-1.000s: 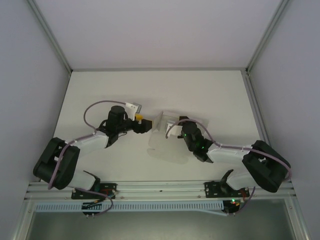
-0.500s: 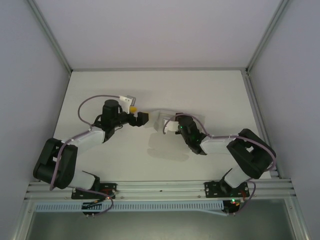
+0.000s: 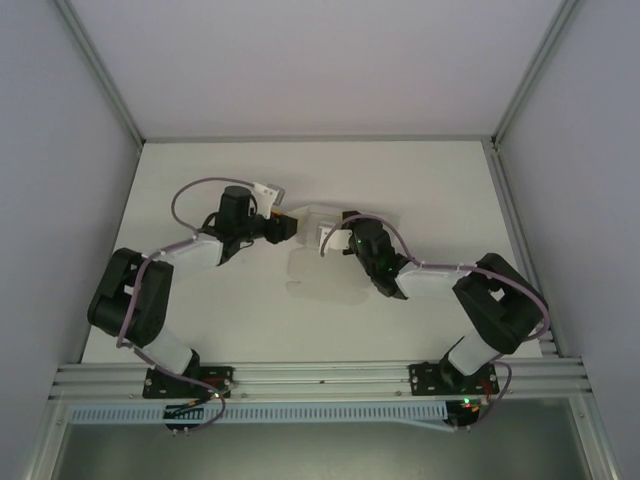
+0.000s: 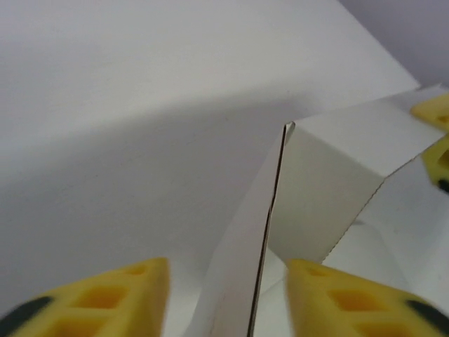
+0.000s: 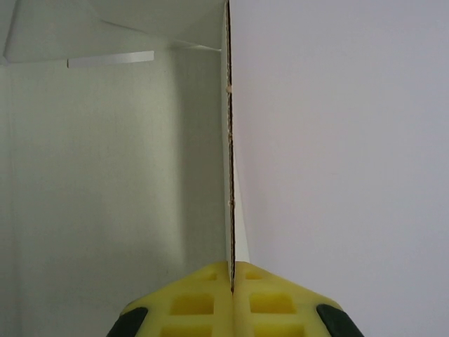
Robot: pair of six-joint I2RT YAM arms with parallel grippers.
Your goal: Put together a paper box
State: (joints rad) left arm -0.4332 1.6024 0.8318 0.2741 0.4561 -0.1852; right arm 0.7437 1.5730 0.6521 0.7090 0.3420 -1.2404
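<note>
The partly folded paper box [image 3: 315, 268] is lying near the middle of the table [image 3: 200, 170], between the two arms. The right end effector [image 5: 231, 281] is pinching one upright panel, seen edge-on. The left end effector [image 4: 228, 298] is standing spread, its yellow fingers [image 4: 330, 295] straddling another raised flap with gaps on both sides.

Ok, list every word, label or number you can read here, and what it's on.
None readable.
The paper box is plain white card, unprinted.
The yellow fingers of the left tool and right tool bear no marks.
The white bracket on the left arm is too small to tell.
</note>
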